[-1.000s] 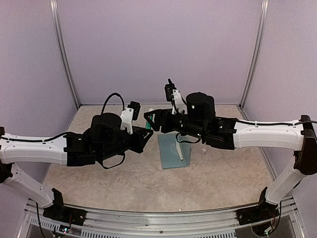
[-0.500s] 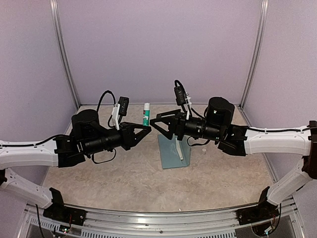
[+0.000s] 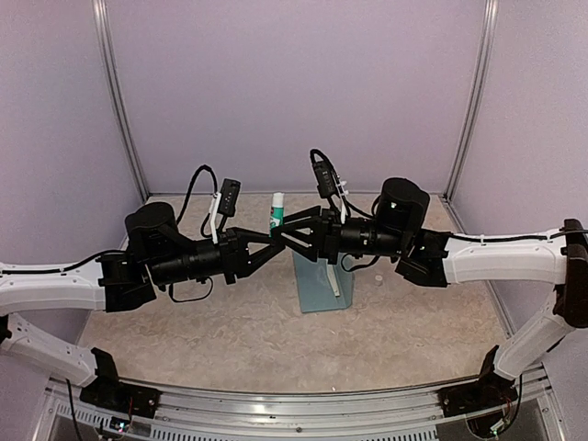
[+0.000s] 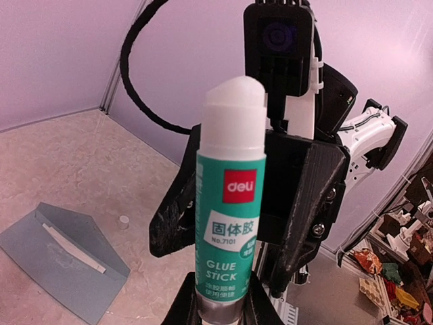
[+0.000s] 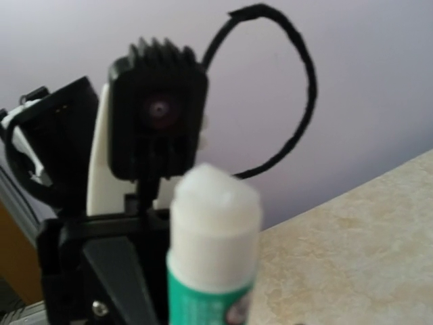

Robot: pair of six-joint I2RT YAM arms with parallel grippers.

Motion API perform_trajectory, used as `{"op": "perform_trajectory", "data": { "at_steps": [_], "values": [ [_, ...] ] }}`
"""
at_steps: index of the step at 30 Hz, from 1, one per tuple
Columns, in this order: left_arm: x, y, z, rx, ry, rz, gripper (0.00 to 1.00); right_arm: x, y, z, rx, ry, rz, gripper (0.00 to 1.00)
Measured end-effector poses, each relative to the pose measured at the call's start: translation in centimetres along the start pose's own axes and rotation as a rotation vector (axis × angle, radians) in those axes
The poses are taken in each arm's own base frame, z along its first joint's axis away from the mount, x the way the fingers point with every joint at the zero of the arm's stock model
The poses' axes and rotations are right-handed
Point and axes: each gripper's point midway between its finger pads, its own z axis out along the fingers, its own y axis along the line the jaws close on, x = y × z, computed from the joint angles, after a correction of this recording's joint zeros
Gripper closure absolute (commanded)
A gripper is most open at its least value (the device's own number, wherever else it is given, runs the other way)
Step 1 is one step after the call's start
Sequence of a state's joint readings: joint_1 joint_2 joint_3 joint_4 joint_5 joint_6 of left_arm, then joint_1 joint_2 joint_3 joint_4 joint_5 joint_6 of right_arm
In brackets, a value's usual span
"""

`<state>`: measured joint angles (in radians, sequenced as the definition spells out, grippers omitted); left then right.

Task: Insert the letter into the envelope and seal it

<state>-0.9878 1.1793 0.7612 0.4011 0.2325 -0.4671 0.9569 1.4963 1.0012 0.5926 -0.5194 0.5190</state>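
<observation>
The left gripper (image 4: 223, 306) is clamped on the foot of the glue stick (image 4: 229, 223) and holds it upright. Just right of the stick, the right gripper (image 3: 292, 231) has its jaws apart, perhaps not touching it. Below-right of the stick lies the envelope (image 3: 317, 285), flat, thin and light. It probably slides, so take it by an edge.

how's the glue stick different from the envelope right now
The glue stick stands upright above the table, clamped at its base in the left tool; the envelope lies flat on it. The glue stick is a small green-and-white cylinder; the envelope is a much larger, flat teal sheet. Both look opened: the glue stick's cap is off, the envelope's flap unfolded.
</observation>
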Motion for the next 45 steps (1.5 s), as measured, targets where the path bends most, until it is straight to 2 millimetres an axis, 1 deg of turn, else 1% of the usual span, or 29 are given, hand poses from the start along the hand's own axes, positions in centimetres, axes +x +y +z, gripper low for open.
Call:
{"op": "perform_trajectory", "data": {
  "at_steps": [6,11,13,19,22,26,29,31,35,37,40,42,43,45],
  "values": [
    [0.3,-0.7,0.0,0.039,0.017,0.002,1.00,-0.2,0.8,0.0,-0.056,-0.003,0.005,0.60],
    [0.8,-1.6,-0.1,0.095,0.044,0.005,1.00,-1.8,1.3,-0.6,-0.114,-0.045,0.017,0.66],
    [0.9,-2.0,-0.1,0.117,0.052,0.006,1.00,-2.3,1.6,-0.8,-0.141,-0.056,0.016,0.70],
    [1.0,-2.3,-0.2,0.134,0.058,0.007,1.00,-2.2,2.8,-0.7,-0.223,-0.035,0.020,0.81],
    [1.0,-2.4,-0.2,0.137,0.059,0.009,1.00,-2.0,3.0,-0.7,-0.234,-0.022,0.017,0.91],
    [0.9,-2.1,-0.2,0.124,0.055,0.010,1.00,-2.0,2.8,-0.5,-0.214,-0.018,0.002,0.98],
    [0.8,-1.1,-0.1,0.068,0.041,0.012,1.00,-2.0,2.1,-0.3,-0.159,-0.020,0.007,1.00],
    [0.7,-0.1,-0.1,0.007,0.029,0.018,1.00,-2.1,1.1,0.1,-0.080,-0.023,0.015,1.00],
    [-0.1,2.5,-0.5,-0.165,-0.027,0.027,1.00,-2.7,-1.4,1.7,0.151,-0.006,0.049,1.00],
    [-0.6,3.6,-0.7,-0.260,-0.052,0.036,1.00,-3.2,-3.0,2.4,0.280,0.000,0.066,1.00],
    [-0.8,5.0,-0.7,-0.389,-0.060,0.055,1.00,-3.3,-4.6,3.1,0.418,0.010,0.081,1.00],
    [-0.5,5.9,-0.3,-0.459,-0.049,0.066,1.00,-3.0,-5.5,3.1,0.487,0.019,0.085,0.96],
    [-0.2,6.3,-0.1,-0.487,-0.040,0.071,1.00,-2.8,-5.9,2.9,0.511,0.022,0.088,0.92],
    [0.3,6.7,0.1,-0.508,-0.027,0.075,1.00,-2.2,-6.4,2.7,0.536,0.036,0.093,0.79]
  ]
}}
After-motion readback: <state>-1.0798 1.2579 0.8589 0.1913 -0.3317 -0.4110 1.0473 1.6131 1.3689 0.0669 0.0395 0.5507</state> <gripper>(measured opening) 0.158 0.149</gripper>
